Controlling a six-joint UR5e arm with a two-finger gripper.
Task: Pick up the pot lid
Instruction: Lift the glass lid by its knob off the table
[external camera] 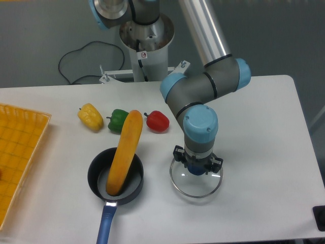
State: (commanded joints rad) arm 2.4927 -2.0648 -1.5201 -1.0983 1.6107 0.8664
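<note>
The gripper point(197, 164) reaches down from the top over the right half of the table, its fingertips at the blue knob of the pot lid point(195, 191). It looks shut on that knob, though the contact itself is partly hidden. Clear glass with a thin metal rim makes up the lid. It hangs under the fingers, apparently a little off the table and slightly tilted, and the gripper covers its far part.
Left of the lid is a black pot point(133, 186) with a blue handle point(106, 223) and a long orange item point(125, 152) across it. Behind lie yellow point(91, 117), green point(118, 121) and red point(157, 122) peppers. A yellow crate point(23, 152) stands far left.
</note>
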